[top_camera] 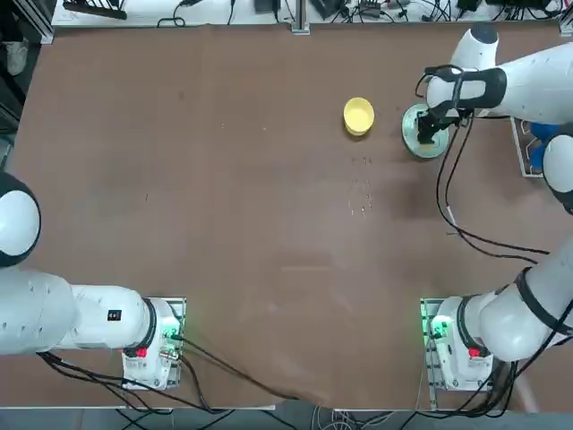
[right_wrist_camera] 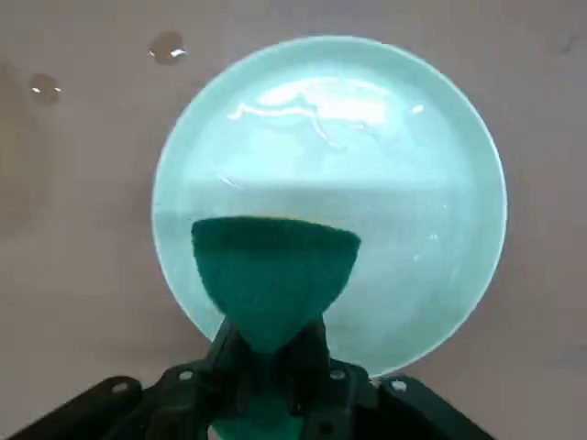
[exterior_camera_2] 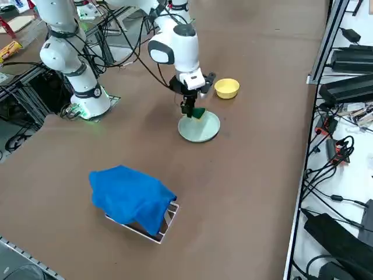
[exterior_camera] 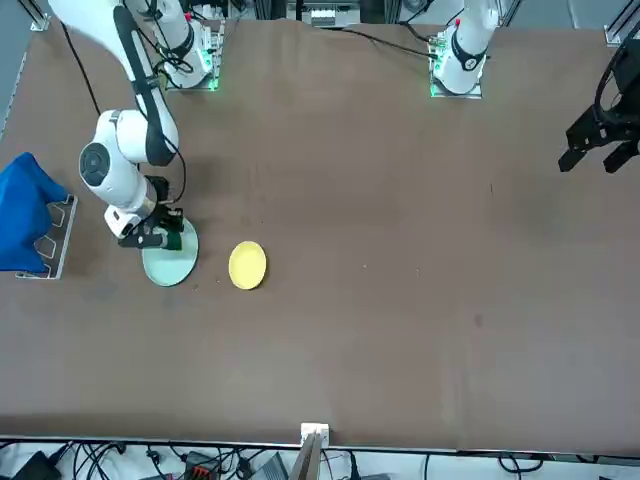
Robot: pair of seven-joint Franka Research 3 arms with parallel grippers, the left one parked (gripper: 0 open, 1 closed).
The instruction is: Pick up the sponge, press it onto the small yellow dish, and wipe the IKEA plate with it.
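Note:
My right gripper [right_wrist_camera: 272,344] is shut on the sponge [right_wrist_camera: 273,270], pinching its dark green block so it bulges out beyond the fingers. It holds the sponge over the pale mint IKEA plate [right_wrist_camera: 367,137], whose surface shows wet streaks. I cannot tell whether the sponge touches the plate. In the right side view the sponge [exterior_camera_2: 198,112] hangs at the plate's [exterior_camera_2: 201,129] edge nearest the robot, under the gripper [exterior_camera_2: 189,109]. The small yellow dish [exterior_camera_2: 227,88] stands apart beside the plate, also seen in the top view [top_camera: 358,116] and the front view [exterior_camera: 247,265].
A blue cloth [exterior_camera_2: 131,198] lies draped over a small rack near the table's right edge. Water drops [right_wrist_camera: 167,46] sit on the brown tabletop beside the plate. The arm's black cable [top_camera: 452,210] hangs over the table.

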